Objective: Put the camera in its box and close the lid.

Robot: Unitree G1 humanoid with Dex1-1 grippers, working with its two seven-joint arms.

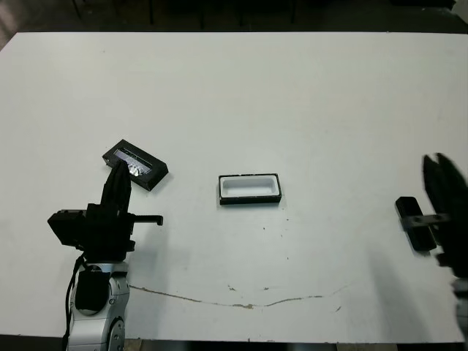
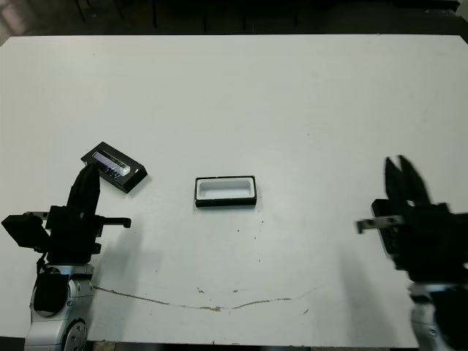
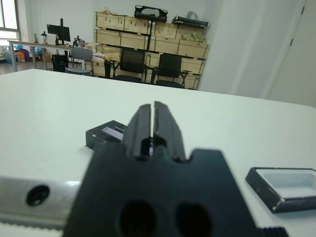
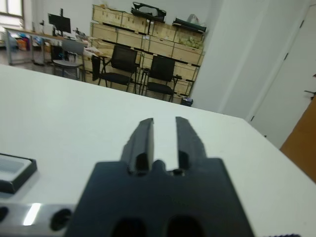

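Black left gripper, jaws clenched empty, points at the lid; right gripper released.

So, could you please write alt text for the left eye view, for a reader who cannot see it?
A white table seen from above, with an open white-lined box near the middle. At left, the left gripper points at a black lid; at the right edge, the blurred right gripper is beside a small black camera.
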